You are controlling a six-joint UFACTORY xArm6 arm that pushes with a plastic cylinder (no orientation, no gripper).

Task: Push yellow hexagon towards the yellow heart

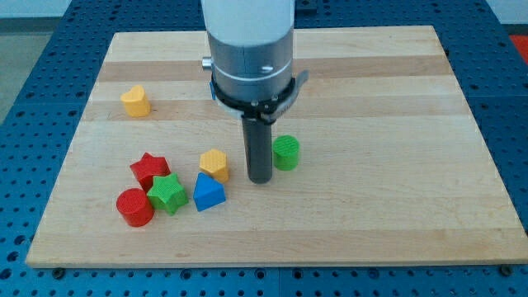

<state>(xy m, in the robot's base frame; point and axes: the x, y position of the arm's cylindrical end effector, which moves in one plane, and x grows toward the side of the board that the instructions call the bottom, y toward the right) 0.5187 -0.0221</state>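
Observation:
The yellow hexagon lies on the wooden board, a little left of the middle. The yellow heart lies far up and to the view's left of it, near the board's left edge. My tip is on the board just to the view's right of the yellow hexagon, with a small gap between them. The tip stands between the hexagon and a green cylinder.
A blue triangle lies just below the hexagon. A red star, a green star and a red cylinder cluster at the lower left. The board sits on a blue perforated table.

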